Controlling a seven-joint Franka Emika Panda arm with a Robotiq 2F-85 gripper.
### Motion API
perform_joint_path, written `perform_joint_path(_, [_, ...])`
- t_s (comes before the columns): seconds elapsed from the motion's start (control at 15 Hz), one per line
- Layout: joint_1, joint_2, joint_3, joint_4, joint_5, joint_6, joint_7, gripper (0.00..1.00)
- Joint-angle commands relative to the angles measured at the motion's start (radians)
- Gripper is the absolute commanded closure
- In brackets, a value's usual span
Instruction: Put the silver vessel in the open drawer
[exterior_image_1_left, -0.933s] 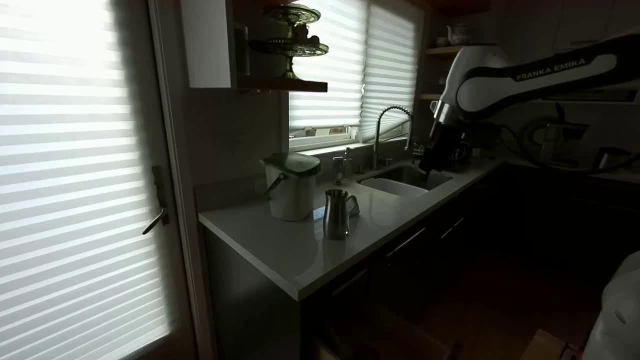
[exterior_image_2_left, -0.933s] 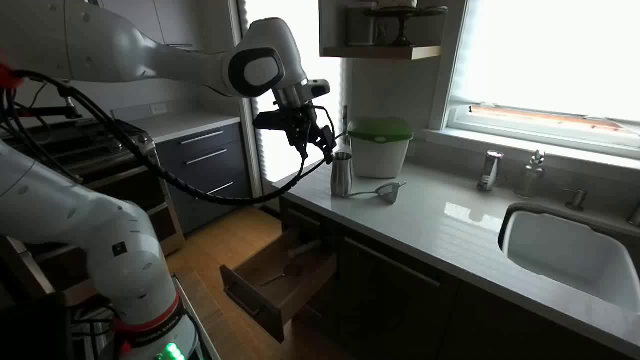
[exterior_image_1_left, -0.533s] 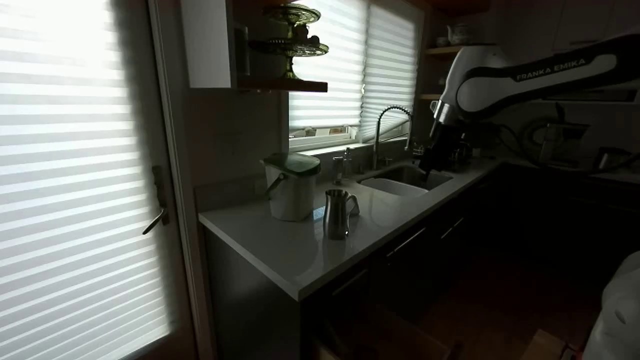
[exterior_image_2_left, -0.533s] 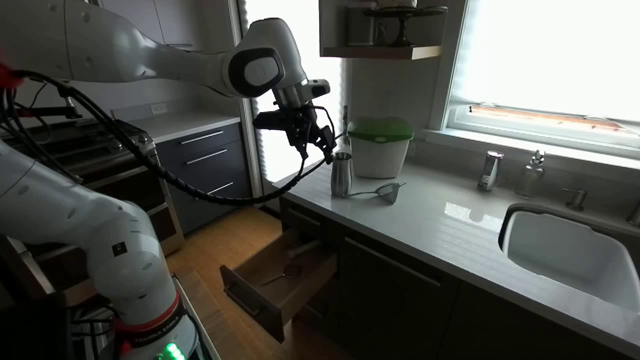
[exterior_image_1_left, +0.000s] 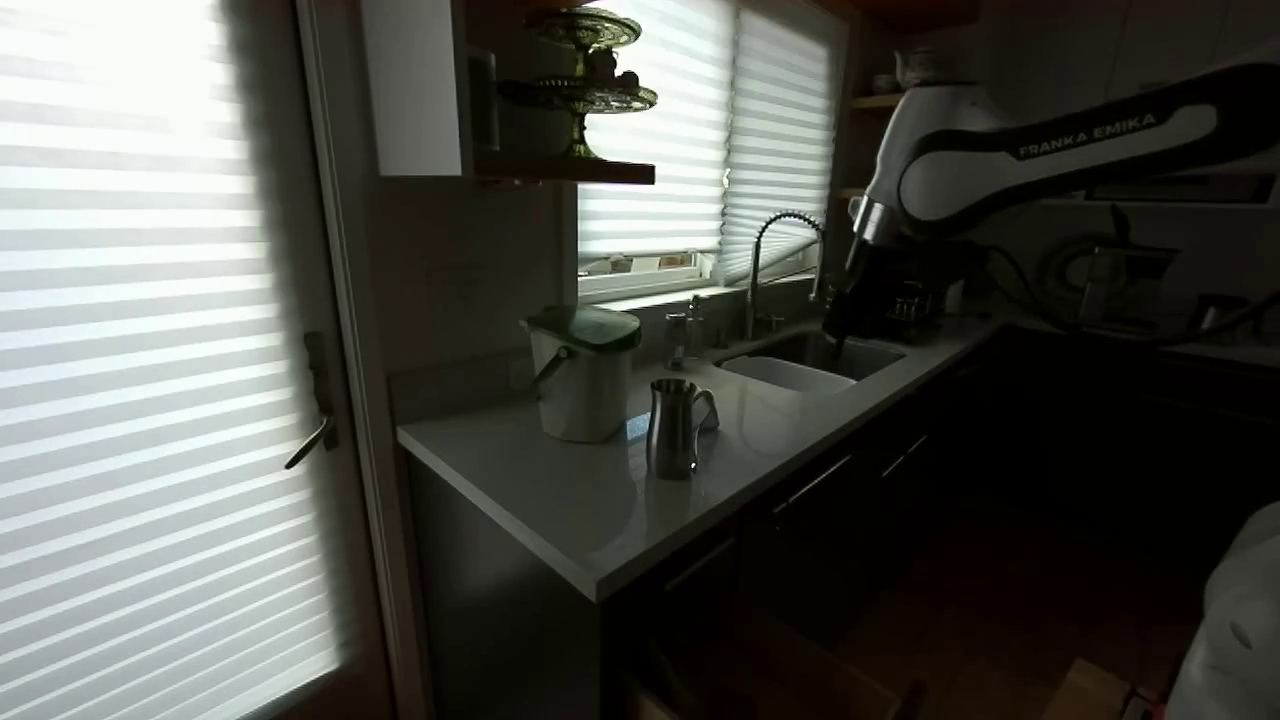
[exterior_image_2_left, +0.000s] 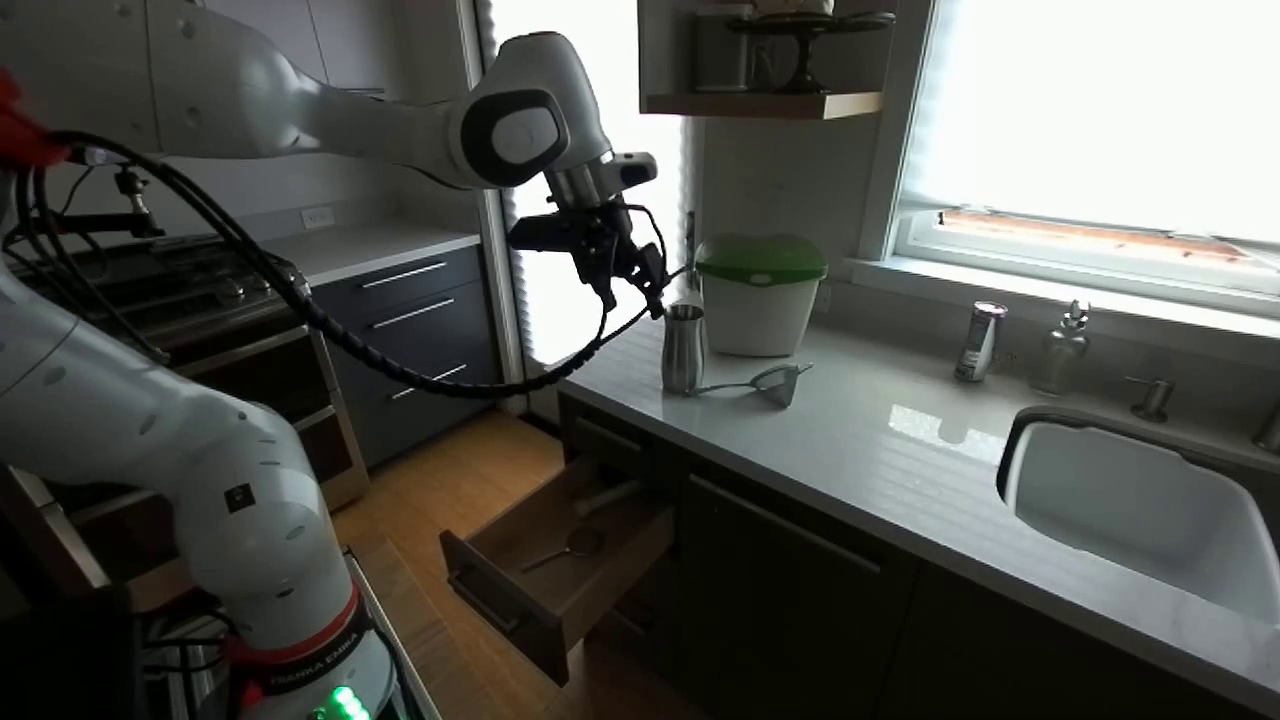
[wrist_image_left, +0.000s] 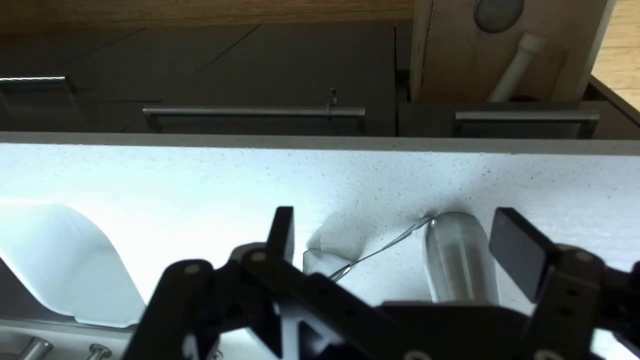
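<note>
The silver vessel stands upright on the counter near its end and also shows in an exterior view. In the wrist view the vessel lies between the spread fingers, closer to the right-hand one; its upper part is hidden behind the gripper body. My gripper is open and empty. In an exterior view the gripper is just above and beside the vessel's rim, without clear contact. The open drawer sticks out below the counter; it also shows in the wrist view. It holds a spoon-like utensil and a pale rod.
A strainer lies on the counter, its handle reaching the vessel. A whitish bin with a green lid stands behind the vessel. A can, a glass bottle and the sink are farther along. A shelf hangs above.
The arm and its cable have shifted slightly; in an exterior view the gripper has moved a little left in the picture. The vessel, strainer and drawer have not moved.
</note>
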Motion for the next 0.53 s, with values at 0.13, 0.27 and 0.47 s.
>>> perform_joint_path(0.13, [0.016,0.164,0.080,0.162,0.020,-0.020,0.183,0.00])
perform_joint_path(0.27, [0.013,0.217,0.095,0.214,0.021,-0.025,0.250,0.00])
perform_joint_path(0.47, [0.010,0.272,0.109,0.272,0.010,-0.005,0.338,0.00])
